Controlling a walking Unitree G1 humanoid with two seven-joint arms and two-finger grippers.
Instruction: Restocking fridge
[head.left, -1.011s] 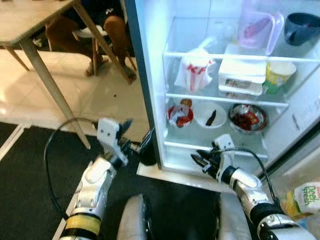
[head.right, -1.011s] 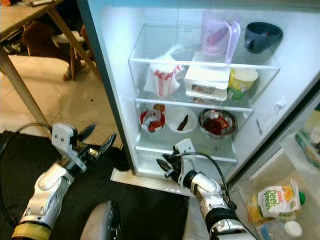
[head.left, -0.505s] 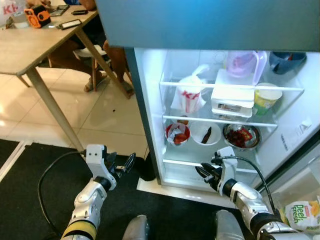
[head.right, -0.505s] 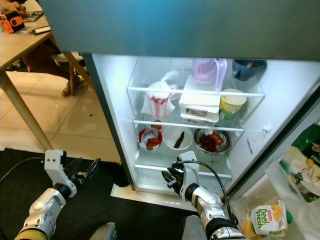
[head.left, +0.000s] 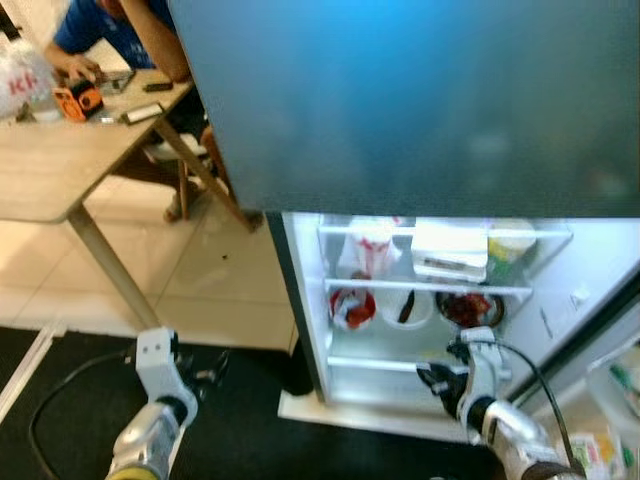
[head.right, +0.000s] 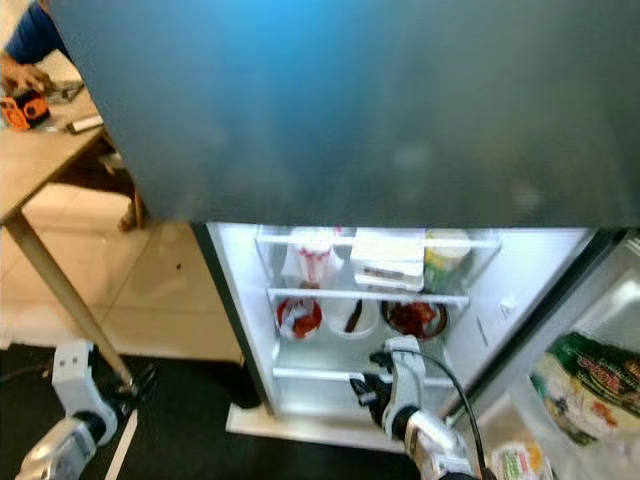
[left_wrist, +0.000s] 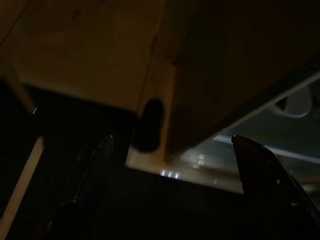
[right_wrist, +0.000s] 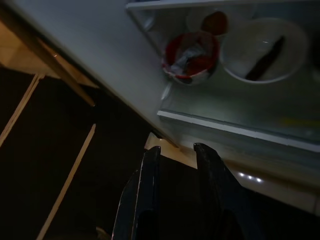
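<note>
Right gripper (right_wrist: 175, 155) slightly parted, empty; left gripper (left_wrist: 170, 150) seemingly wide apart.

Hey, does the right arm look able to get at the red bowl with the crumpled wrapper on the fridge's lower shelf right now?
Probably yes. The right gripper hangs empty just in front of the open fridge, below the shelf holding the red bowl. Nothing stands between them; it would need to lift over the shelf edge.

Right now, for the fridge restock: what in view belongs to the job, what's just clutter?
Job:
open white fridge
white bag with red print on its upper shelf
white bowl holding a dark strip
steel bowl of red food
right gripper, empty

Clutter:
wooden table
orange gadget
seated person
</note>
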